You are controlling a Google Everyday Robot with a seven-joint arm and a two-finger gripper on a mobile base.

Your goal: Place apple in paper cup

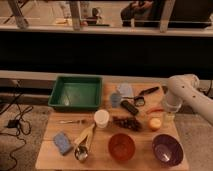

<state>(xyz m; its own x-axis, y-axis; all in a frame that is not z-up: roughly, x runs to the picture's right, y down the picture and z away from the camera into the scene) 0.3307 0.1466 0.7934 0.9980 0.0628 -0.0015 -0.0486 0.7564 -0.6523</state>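
Note:
The apple, small and yellow-orange, sits on the wooden table near its right side. The white paper cup stands upright near the table's middle, well to the left of the apple. My white arm reaches in from the right. Its gripper hangs just right of the apple and slightly above it, fingers pointing down and open, with nothing between them.
A green tray lies at the back left. An orange-red bowl and a purple bowl stand along the front edge. Dark grapes, a black block, a metal measuring cup and a blue sponge lie about.

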